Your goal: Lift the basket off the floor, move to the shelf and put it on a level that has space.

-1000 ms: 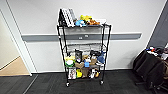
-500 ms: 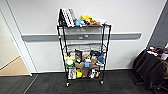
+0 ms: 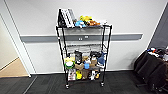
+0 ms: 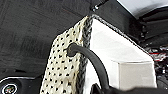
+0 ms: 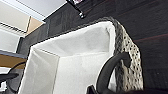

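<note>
The basket (image 4: 107,50) hung off the dark floor (image 4: 30,37), close under both wrist cameras, its curved handle (image 5: 110,70) by each gripper; both grippers were clamped on it. The shelf (image 3: 83,53) stood ahead against the wall, its second level (image 3: 83,47) free. A tilted carry could catch the rim on a post. The shelf looked slightly nearer than in the earlier frame.
</note>
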Motion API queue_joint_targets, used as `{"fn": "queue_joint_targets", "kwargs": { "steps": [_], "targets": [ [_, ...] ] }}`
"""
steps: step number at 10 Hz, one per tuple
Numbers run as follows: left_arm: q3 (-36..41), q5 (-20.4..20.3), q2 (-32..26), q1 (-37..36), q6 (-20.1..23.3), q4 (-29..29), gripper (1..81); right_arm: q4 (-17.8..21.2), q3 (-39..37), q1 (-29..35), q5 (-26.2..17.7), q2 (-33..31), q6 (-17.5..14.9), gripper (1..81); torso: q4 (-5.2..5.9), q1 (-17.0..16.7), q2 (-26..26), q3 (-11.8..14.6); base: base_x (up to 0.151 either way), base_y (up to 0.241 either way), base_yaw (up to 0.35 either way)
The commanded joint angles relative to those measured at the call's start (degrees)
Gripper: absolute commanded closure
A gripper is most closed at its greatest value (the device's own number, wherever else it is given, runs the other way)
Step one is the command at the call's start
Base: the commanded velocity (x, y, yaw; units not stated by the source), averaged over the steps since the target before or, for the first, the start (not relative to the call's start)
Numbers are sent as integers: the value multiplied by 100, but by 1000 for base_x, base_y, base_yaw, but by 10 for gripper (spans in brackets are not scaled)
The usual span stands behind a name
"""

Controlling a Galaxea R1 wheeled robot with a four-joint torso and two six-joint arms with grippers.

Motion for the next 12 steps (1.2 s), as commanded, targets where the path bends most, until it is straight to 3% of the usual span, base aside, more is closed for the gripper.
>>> {"fn": "queue_joint_targets", "kwargs": {
  "steps": [1,12],
  "targets": [
    [197,221,-83,-621,6,-20,811,-2,219,600,-172,-41,-8,811,0,0,0,0,90,0,0],
    [320,115,-100,-613,-3,-20,811,-2,245,574,-180,-50,-17,811,0,-2,0,0,99,0,0]
  ]
}}
